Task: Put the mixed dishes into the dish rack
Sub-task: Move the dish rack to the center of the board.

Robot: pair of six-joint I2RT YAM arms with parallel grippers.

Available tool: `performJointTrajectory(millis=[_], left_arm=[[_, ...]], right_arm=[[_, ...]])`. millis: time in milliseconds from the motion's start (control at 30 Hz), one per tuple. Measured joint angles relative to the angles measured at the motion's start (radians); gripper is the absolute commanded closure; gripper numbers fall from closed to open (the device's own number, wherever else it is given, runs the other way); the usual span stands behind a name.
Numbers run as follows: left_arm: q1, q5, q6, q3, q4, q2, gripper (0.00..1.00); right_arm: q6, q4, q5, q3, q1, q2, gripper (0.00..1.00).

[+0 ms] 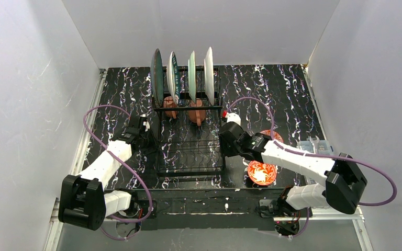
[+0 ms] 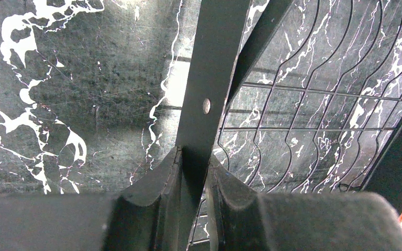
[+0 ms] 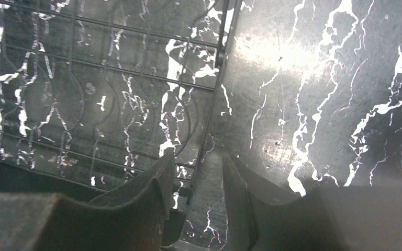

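dish rack (image 1: 191,151) sits centred on the table (image 1: 272,89), bowls (image 1: 261,172) just beside its right edge. left gripper (image 2: 193,172) clamps its left bar; right gripper (image 3: 199,175) holds fingers apart astride the right rim. only overhead shows plates (image 1: 183,78) upright at the far end.

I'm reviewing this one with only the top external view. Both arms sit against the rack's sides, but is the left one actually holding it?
Observer: Yes. The left wrist view shows the left gripper with its jaws shut on a flat black bar of the dish rack.
Operator: And the right one?
Observer: The right wrist view shows the right gripper with its jaws apart. The rack's edge wire runs down between them and is not pinched.
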Motion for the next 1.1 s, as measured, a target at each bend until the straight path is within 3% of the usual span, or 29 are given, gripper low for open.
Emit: performJointTrajectory(millis=[267, 600, 1100], left_arm=[[0.001, 0.003, -0.007, -0.002, 0.003, 0.0, 1.0], [0.002, 0.023, -0.006, -0.003, 0.004, 0.002, 1.0], [-0.033, 0.06, -0.009, -0.003, 0.02, 0.017, 1.0]], right_arm=[[0.02, 0.016, 0.005, -0.032, 0.0, 0.071, 0.63], [0.016, 0.053, 0.023, -0.026, 0.003, 0.128, 0.99], [-0.101, 0.016, 0.039, 0.037, -0.064, 0.186, 0.99]])
